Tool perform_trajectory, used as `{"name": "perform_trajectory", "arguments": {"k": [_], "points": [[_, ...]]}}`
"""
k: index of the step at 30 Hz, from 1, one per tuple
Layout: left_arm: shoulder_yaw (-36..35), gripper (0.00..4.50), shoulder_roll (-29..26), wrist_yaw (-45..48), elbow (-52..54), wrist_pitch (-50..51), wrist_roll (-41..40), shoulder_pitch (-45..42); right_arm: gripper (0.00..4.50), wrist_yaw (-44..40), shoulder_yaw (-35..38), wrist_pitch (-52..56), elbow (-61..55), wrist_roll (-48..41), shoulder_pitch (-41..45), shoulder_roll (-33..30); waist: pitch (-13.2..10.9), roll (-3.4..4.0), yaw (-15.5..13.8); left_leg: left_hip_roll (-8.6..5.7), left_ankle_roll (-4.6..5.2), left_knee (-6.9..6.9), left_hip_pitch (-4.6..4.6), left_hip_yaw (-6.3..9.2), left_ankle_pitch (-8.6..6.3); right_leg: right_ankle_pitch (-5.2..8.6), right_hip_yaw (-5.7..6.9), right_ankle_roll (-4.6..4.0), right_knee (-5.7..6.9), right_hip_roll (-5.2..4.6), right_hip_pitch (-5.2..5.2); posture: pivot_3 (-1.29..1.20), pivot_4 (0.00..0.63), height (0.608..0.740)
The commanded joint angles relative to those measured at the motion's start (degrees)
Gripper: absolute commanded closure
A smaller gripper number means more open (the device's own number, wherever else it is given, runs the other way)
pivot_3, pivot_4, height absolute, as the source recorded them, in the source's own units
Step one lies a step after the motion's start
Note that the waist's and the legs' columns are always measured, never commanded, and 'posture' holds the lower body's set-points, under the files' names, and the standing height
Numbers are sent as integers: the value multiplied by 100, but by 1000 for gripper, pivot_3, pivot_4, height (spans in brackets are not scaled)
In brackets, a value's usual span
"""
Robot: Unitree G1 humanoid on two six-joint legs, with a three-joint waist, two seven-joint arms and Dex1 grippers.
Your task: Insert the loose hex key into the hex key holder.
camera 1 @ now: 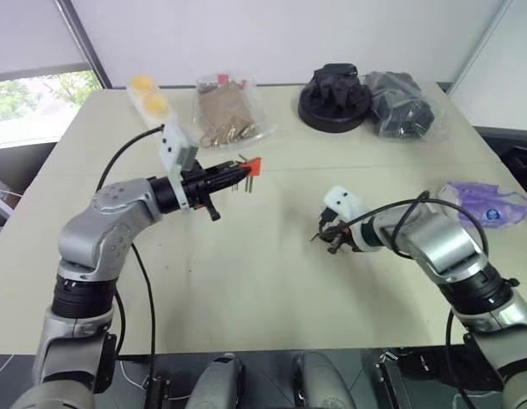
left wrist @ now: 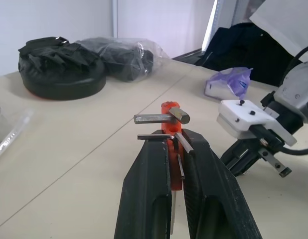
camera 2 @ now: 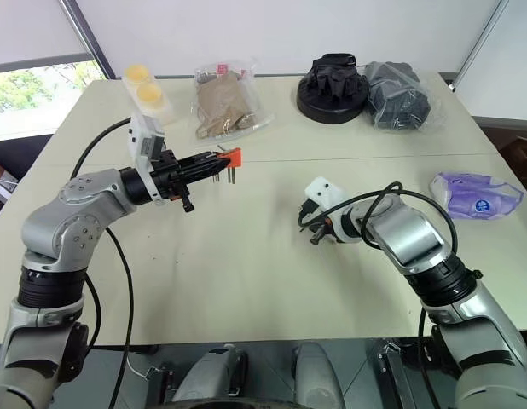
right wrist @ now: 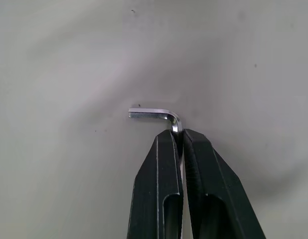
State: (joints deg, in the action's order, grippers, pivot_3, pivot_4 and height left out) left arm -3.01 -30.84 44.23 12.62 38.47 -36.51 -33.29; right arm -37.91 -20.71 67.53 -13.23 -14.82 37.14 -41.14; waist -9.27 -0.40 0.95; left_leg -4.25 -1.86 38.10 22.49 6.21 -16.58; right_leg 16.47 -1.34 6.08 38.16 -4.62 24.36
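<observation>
Pale beige rectangular table with a seam running across its width. Along the far edge, from the robot's left to right: a clear plastic tray holding two round yellow pieces; a crumpled transparent bag of brown contents with a red-and-white label at its top; a round black disc-shaped base bearing a heap of black material; a clear plastic bag of dark grey fabric, touching the black base. Near the right edge, a purple soft pack lies flat, well apart from the others.

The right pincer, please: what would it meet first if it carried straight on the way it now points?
Most likely the beige tabletop just past its tips; the right pincer angles down, shut on the thin grey L-shaped hex key.
</observation>
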Motion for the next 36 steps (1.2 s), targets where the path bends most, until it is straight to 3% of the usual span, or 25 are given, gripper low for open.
{"name": "perform_trajectory", "arguments": {"k": [1, 4, 10, 13, 17, 25, 36], "points": [[-73, 4500, -2, -6, 147, -91, -4, -77, 4480, 474, 485, -1431, -85, 319, -170, 401, 0, 0, -2, 0, 0, 0, 0, 0, 0, 0, 0, 0, 0, 0, 0, 0, 150, 740], [-49, 4500, 75, -40, 93, -104, -8, -120, 4480, 1200, 1121, -2921, 276, 588, -148, 972, 0, 0, -8, -1, -1, -1, 0, -3, 0, 0, -1, 0, 1, -1, 3, 0, 150, 740], [-79, 4500, 179, -48, -56, -78, -33, -242, 4480, 2071, 2189, -4238, 692, 338, 214, 2113, 0, -1, -5, -2, -1, -1, 0, -2, 1, -1, 1, 1, 2, 2, 3, 0, 150, 740], [-106, 4500, 229, -63, -205, -89, -14, -333, 4480, 1998, 2545, -4557, 725, -183, 372, 2643, 0, 0, 8, -1, -1, -2, 0, -1, 1, -1, 1, 1, 4, 3, 4, 0, 150, 740], [-38, 4500, 239, -13, -414, -202, 114, -498, 4480, 1441, 2962, -4310, 507, -1632, 567, 3318, 0, 1, 40, 0, -2, -3, 0, 1, 1, -1, 2, 1, 6, 5, 4, 0, 150, 740], [-111, 4500, 282, -29, -567, -287, 189, -676, 4480, 951, 2634, -4731, 699, -1789, 905, 3627, 0, 1, 57, 0, -2, -5, -1, 3, 1, -1, 5, 1, 10, 6, 7, 0, 150, 740], [-126, 4500, 336, -138, -467, -252, 160, -680, 4480, 562, 2226, -5039, 854, -1497, 686, 3525, 0, 1, 159, 0, -2, -8, -1, 9, 1, 0, 5, 1, 17, 5, 10, 0, 150, 740]]}}
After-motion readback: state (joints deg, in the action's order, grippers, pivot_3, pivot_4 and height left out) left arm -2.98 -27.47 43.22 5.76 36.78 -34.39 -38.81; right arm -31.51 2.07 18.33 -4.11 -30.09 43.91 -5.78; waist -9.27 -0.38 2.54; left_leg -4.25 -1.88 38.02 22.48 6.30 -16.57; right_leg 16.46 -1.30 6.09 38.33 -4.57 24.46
